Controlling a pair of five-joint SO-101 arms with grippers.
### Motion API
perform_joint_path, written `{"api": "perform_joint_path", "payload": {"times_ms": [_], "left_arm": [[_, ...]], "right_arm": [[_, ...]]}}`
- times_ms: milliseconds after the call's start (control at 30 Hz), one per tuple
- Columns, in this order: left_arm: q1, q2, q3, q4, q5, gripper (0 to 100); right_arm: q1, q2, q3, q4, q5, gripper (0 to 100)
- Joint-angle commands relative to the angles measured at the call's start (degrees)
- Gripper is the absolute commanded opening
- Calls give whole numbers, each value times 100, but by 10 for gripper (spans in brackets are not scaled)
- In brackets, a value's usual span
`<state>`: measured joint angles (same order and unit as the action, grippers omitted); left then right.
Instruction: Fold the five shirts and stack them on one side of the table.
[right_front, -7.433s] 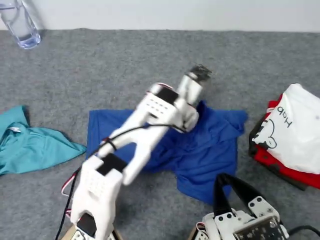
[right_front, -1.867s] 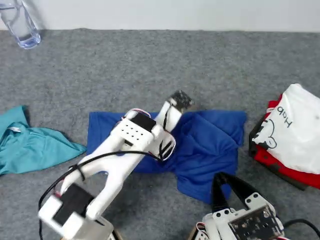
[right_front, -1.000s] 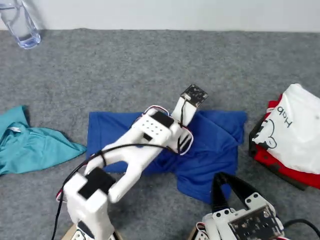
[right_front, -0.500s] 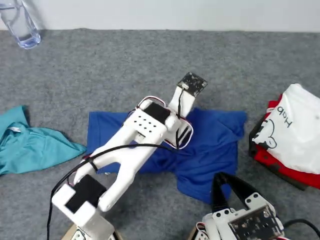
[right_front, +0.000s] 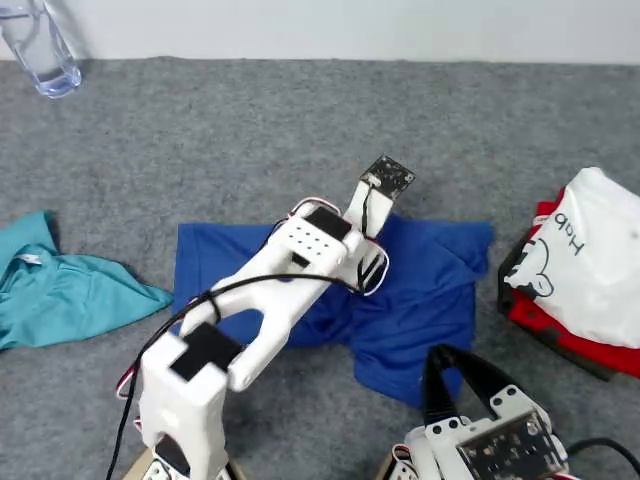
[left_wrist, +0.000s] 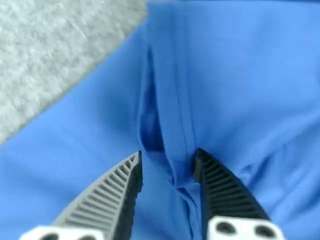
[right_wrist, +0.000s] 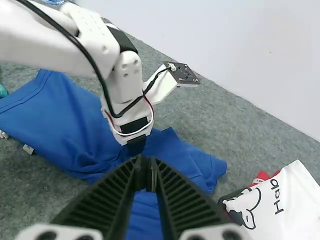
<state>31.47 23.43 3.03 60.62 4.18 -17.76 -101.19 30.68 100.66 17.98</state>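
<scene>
A blue shirt (right_front: 430, 280) lies rumpled and partly spread at the middle of the grey table. My left arm (right_front: 310, 240) stretches over it, wrist near the shirt's far edge. In the left wrist view my left gripper (left_wrist: 167, 156) is open just above the blue shirt (left_wrist: 240, 75), its fingers on either side of a raised seam fold. My right gripper (right_wrist: 145, 162) is shut and holds nothing; it hovers at the near edge (right_front: 445, 375) beside the shirt's near right corner. A crumpled teal shirt (right_front: 60, 285) lies at the left.
At the right edge a white printed shirt (right_front: 590, 260) lies on top of a red one (right_front: 560, 335) and a dark one. A clear plastic cup (right_front: 38, 45) stands at the far left corner. Bare grey carpet (right_front: 250, 130) stretches behind the blue shirt.
My left arm's wrist has shifted slightly nearer over the blue shirt and settled slightly lower. The right arm and the other shirts have stayed still.
</scene>
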Motion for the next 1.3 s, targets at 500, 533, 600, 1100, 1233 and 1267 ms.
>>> {"api": "perform_joint_path", "payload": {"times_ms": [500, 533, 600, 1100, 1233, 1267], "left_arm": [[985, -1108, -620, 1732, 44, 166], [1108, -1292, -382, 1679, 44, 166], [1284, -1618, 84, 1477, 44, 170], [2716, -1996, 1921, 695, -554, 265], [2971, -1741, 2035, 176, -563, 265], [2971, -1600, 2009, 53, -563, 265]], "right_arm": [[-13, 31, -18, 224, -53, 11], [-13, 31, -35, 224, -53, 11], [-13, 31, -35, 224, -53, 11], [-13, 40, -44, 215, -53, 11], [-13, 40, -44, 215, -53, 11], [-13, 31, -44, 215, -53, 11]]}}
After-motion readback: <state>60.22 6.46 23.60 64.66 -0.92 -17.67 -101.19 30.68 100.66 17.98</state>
